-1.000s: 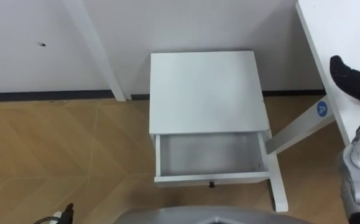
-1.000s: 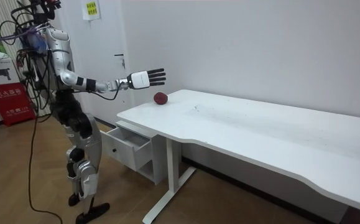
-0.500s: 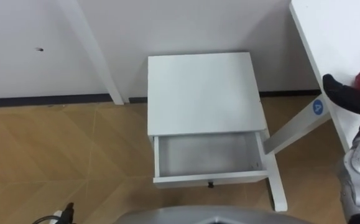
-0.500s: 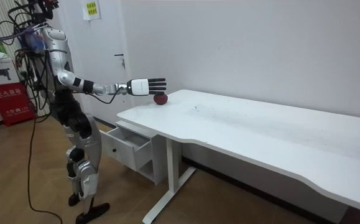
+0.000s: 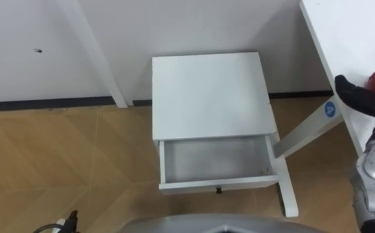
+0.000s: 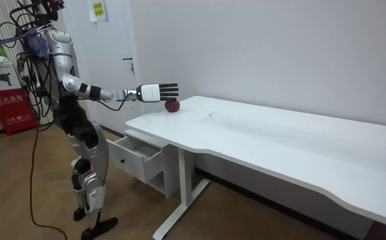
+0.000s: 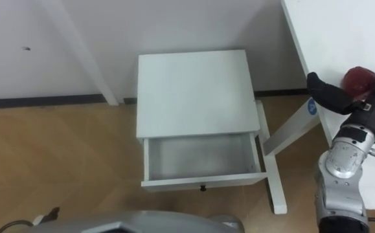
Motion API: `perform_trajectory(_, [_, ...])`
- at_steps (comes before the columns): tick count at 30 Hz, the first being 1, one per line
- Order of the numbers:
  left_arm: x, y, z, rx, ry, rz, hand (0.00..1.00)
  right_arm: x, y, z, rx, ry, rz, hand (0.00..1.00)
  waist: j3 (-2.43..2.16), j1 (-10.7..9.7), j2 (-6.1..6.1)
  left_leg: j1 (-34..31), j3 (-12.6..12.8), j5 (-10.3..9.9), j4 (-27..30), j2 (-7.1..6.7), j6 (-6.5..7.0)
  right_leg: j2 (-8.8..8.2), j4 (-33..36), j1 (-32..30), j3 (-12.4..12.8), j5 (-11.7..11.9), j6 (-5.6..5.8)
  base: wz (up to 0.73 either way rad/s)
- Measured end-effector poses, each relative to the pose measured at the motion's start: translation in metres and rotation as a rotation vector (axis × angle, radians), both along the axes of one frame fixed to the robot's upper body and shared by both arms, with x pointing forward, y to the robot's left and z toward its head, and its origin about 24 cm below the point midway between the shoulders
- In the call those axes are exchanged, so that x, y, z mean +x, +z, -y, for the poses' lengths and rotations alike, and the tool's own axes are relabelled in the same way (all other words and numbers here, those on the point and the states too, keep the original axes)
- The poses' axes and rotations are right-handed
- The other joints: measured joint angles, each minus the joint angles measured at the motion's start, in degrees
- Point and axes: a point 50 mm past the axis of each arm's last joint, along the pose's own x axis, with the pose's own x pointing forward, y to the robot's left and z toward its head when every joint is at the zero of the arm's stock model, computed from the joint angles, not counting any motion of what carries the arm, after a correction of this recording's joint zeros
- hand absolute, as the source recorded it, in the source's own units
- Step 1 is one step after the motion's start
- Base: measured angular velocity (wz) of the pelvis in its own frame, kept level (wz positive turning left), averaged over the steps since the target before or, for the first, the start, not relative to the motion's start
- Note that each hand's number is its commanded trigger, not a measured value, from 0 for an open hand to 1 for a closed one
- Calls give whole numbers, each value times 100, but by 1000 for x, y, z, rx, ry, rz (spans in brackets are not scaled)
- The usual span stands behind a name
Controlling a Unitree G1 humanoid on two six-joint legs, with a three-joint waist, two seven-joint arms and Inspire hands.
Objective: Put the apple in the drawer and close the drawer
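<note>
Nearest the robot, the drawer (image 5: 216, 162) stands pulled out of the small white cabinet (image 5: 206, 90), and it's empty, so neither part of the job is done yet. Further off, over the white desk (image 6: 279, 137), the right hand (image 6: 154, 93) is stretched out, fingers straight and spread, gripping nothing. The apple (image 7: 359, 79) sits right by those fingers on the desk's corner. Grasp, carry, drop, shut: all still to come, I'd say. One apple, one drawer, one cabinet, one desk.

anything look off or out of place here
Nothing stands out. The drawer is open and empty, sitting square in its cabinet. The apple rests on the white table near its edge, the open right hand beside it. No spills or damage.
</note>
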Motion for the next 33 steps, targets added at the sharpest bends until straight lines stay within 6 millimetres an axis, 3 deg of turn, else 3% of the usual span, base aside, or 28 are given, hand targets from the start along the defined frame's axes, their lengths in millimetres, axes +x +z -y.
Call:
perform_trajectory(7, [-1, 0, 0, -1, -2, 0, 0, 6, 8, 10, -3, -29, 34, 0, -3, -2, 14, 15, -3, 0, -2, -4, 0, 0, -4, 13, 24, 0, 0, 0])
perform_trajectory(21, [-9, -1, 0, -38, -6, -41, 0, 4, -3, 18, 37, -42, -56, 0, 12, 9, -83, 9, -11, 1, -3, -4, 1, -1, -2, 7, 10, 0, 0, 0])
perform_trajectory(24, [-13, -1, 0, -49, -2, -66, 0, 6, -10, 22, 50, -49, -94, 0, -14, 13, -106, 11, -18, 1, 2, -4, 1, 0, 1, 10, 2, 0, 0, 0])
perform_trajectory(30, [-18, -2, 0, -69, -4, -105, 0, 6, -24, 24, 87, -31, -173, 2, -18, 24, -173, 13, -26, 1, 11, -6, 1, -2, 1, 20, 0, 0, 0, 0])
perform_trajectory(31, [-18, -2, 0, -71, -3, -106, 0, 6, -25, 24, 91, -23, -181, 65, -17, 23, -169, 14, -30, 1, 15, -6, 1, -2, 0, 27, -7, 0, 0, 0])
perform_trajectory(32, [-18, -2, 0, -76, 6, -105, 0, 5, -26, 24, 93, -20, -190, 100, -16, 29, -161, 13, -32, 1, 19, -4, 1, -1, -2, 29, -8, 0, 0, 0])
perform_trajectory(33, [-18, -2, -1, -77, 18, -102, 0, 5, -27, 25, 96, -20, -196, 100, -14, 26, -157, 12, -31, 1, 22, -3, 1, 0, -3, 30, -9, 0, 0, 0])
